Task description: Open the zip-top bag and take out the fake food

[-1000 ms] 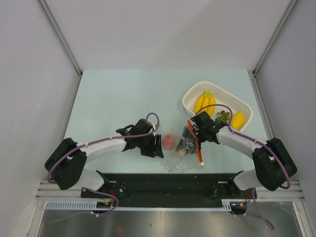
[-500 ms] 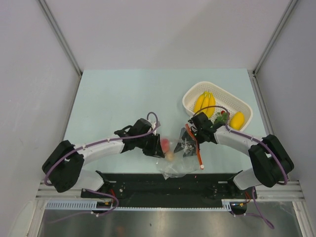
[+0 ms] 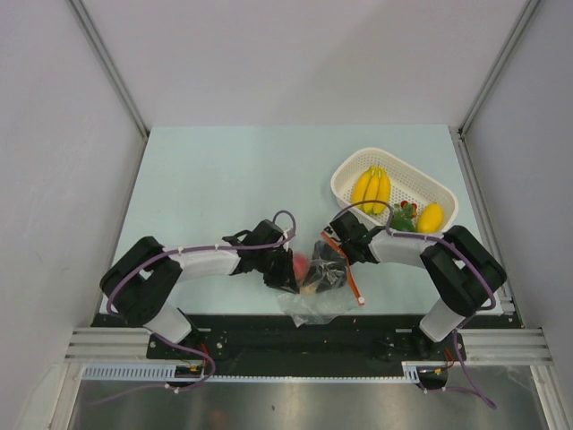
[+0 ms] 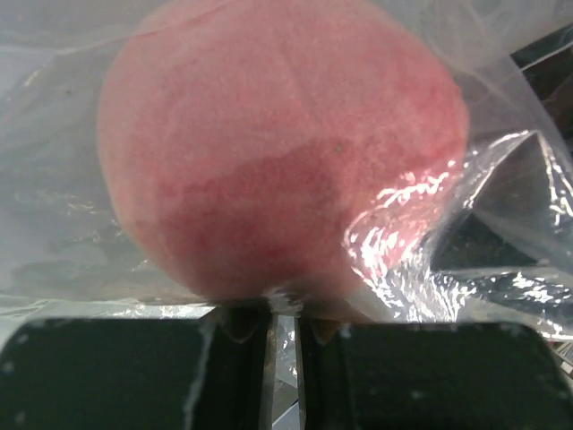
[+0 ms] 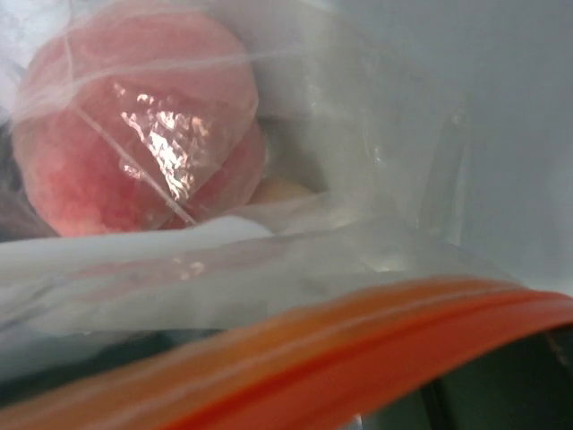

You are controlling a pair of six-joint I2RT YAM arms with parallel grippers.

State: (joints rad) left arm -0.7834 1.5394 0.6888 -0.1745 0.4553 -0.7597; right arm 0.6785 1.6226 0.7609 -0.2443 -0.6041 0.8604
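Note:
The zip-top bag (image 3: 315,303) lies crumpled at the near middle of the table, its red zip strip (image 3: 354,279) on the right. A pink-red round piece of fake food (image 3: 300,262) and a small tan piece (image 3: 309,288) sit inside it. My left gripper (image 3: 286,274) is shut on a fold of the bag's plastic, and the pink-red piece (image 4: 277,143) presses against it (image 4: 284,318). My right gripper (image 3: 335,256) is part open in the bag's mouth. In the right wrist view the zip strip (image 5: 358,349) hides its fingers, with the pink-red piece (image 5: 134,134) and the tan piece (image 5: 282,190) behind.
A white perforated basket (image 3: 430,184) stands at the back right. It holds a yellow banana bunch (image 3: 372,186), a dark green vegetable (image 3: 400,216) and a yellow lemon-like fruit (image 3: 431,217). A black rail (image 3: 295,331) runs along the near edge.
Both grippers have moved toward each other. The left gripper has gone right onto the bag and closed on its plastic. The bag and right gripper have shifted left.

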